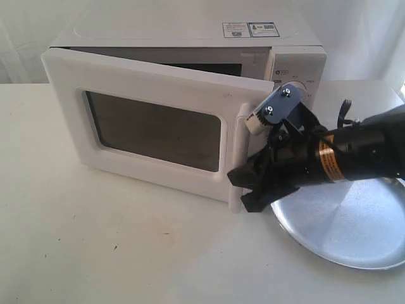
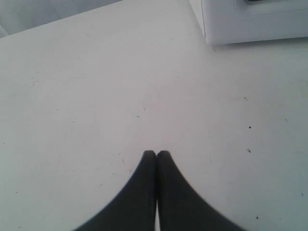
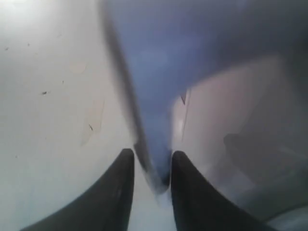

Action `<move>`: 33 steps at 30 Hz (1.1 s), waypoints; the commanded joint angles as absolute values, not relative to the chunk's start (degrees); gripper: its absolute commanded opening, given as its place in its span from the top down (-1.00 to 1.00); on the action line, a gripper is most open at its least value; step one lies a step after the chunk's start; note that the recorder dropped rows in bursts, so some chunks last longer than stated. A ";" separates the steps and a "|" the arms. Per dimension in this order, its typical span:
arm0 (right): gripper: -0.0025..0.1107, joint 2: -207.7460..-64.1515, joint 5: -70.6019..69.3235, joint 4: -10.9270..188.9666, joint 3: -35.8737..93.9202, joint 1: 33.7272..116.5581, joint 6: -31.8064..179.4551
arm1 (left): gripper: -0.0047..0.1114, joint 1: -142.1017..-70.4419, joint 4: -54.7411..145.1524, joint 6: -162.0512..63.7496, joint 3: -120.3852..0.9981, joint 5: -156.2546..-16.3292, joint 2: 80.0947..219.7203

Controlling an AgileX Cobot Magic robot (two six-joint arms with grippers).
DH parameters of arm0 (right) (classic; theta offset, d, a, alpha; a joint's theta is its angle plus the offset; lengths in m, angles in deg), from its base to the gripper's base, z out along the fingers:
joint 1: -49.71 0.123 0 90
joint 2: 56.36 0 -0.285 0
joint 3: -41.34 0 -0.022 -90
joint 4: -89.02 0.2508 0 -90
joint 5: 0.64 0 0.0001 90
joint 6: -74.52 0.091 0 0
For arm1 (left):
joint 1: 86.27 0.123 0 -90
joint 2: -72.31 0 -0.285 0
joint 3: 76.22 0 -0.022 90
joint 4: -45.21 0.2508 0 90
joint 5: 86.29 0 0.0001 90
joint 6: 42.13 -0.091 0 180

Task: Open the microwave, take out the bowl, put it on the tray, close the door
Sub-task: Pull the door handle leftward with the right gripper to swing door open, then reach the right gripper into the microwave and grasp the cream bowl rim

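Note:
The white microwave (image 1: 190, 31) stands at the back with its door (image 1: 152, 126) swung partly open. My right gripper (image 1: 245, 190) is at the lower end of the vertical bar handle (image 1: 239, 152). In the right wrist view its fingers (image 3: 120, 192) straddle a blurred edge of the door (image 3: 154, 96), but the right gripper (image 3: 151, 159) is still partly open. The silver tray (image 1: 354, 228) lies on the table under the right arm. The door hides the bowl. Over bare table, away from the microwave's corner (image 2: 240, 24), my left gripper (image 2: 156, 154) is shut on nothing.
The white table (image 1: 95, 240) stretches in front of the door. A white curtain hangs behind the microwave. The right arm's black body (image 1: 367, 152) crosses above the tray, close to the microwave's dial panel (image 1: 297, 69).

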State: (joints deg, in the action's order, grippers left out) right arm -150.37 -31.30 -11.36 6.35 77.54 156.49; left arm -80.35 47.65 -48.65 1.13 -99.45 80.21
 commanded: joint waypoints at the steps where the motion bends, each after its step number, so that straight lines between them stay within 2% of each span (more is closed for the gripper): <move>1: 0.43 -149.98 -27.96 -10.93 2.14 77.61 155.32 | 0.92 -80.76 47.20 -48.40 1.00 -99.57 80.09; 9: 0.38 -146.29 -30.22 -10.93 -1.11 77.61 157.63 | 0.92 -80.76 47.20 -48.40 1.00 -99.57 80.09; 11: 0.41 -144.45 -26.56 -10.93 -2.12 77.61 159.14 | 0.92 -80.76 47.20 -48.40 1.00 -99.57 80.09; 13: 0.52 -142.78 -21.51 -10.93 -2.77 77.61 160.93 | 0.92 -80.76 47.20 -48.40 1.00 -99.57 80.09; 18: 0.95 -138.28 -6.98 -10.93 -3.15 77.61 162.03 | 0.92 -80.76 47.20 -48.40 1.00 -99.57 80.09; 22: 0.96 -137.34 7.56 -10.93 -0.85 77.61 162.11 | 0.92 -80.76 47.20 -48.40 1.00 -99.57 80.09; 24: 0.96 -138.20 9.29 -10.93 1.46 77.61 162.11 | 0.92 -80.76 47.20 -48.40 1.00 -99.57 80.09; 28: 0.96 -141.36 1.12 -10.93 7.29 77.61 160.59 | 0.92 -80.76 47.20 -48.40 1.00 -99.57 80.09; 33: 0.96 -146.37 -22.06 -10.93 13.60 77.61 151.06 | 0.92 -80.76 47.20 -48.40 1.00 -99.57 80.09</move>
State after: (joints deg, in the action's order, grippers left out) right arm -144.44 -8.98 -10.52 11.07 77.67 155.98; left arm -80.35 47.65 -48.65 1.13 -99.45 80.21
